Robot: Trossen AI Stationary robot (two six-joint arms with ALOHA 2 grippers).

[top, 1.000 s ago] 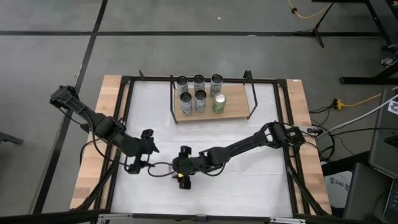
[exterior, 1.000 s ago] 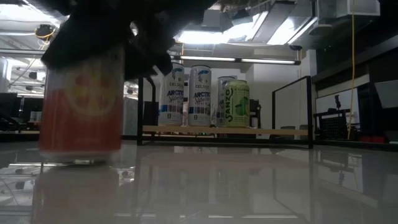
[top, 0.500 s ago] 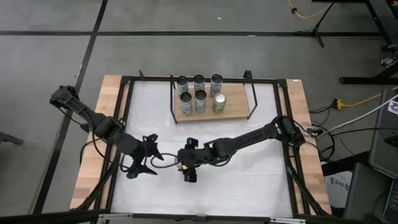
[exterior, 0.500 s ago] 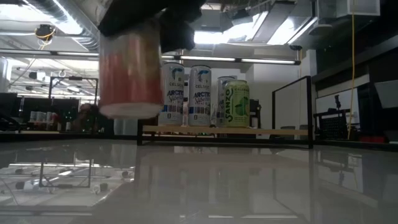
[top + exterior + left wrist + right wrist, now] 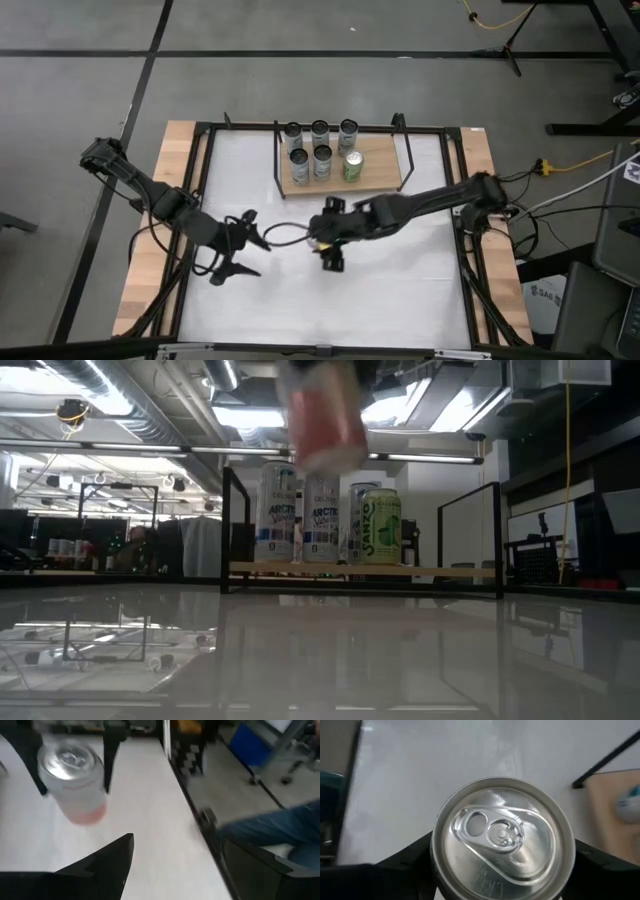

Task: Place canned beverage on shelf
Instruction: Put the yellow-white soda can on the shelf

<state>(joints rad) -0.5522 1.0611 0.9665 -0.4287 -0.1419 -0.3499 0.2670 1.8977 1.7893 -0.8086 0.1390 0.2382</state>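
- Nearest the table's front edge, on my left side: left gripper (image 5: 243,243), fingers spread wide, holding nothing, high over the white table (image 5: 400,290). Its wrist view shows both dark fingers (image 5: 107,860) apart with bare table between them.
- Just beyond, near mid-table: right gripper (image 5: 330,238), fingers closed around the can (image 5: 502,837). The right wrist view looks straight down on the can's silver lid and pull tab, a dark finger pressed to each side.
- Same can, low view (image 5: 323,415): pink-red body, blurred, hanging clear of the table with air beneath it, upright as far as I can tell. Left wrist view (image 5: 75,782) shows it from the side, silver top, pale body going pink toward the base, the right gripper's fingers flanking it.
- Can's position: in front of the shelf (image 5: 385,172), well apart from the left gripper, not yet over the board.
- Farther back: shelf, a light-wood board with black wire uprights at both ends, standing on the table.
- On the shelf's left portion: five tall silver cans (image 5: 320,152), three in the back row, two in front.
- Beside those, front row: one green can (image 5: 352,166). Low view shows it (image 5: 381,528) to the right of the silver cans.
- Shelf's right portion: bare wood.
- Beyond the table edge, left wrist view only: a person's leg in blue trousers (image 5: 270,827), blurred.
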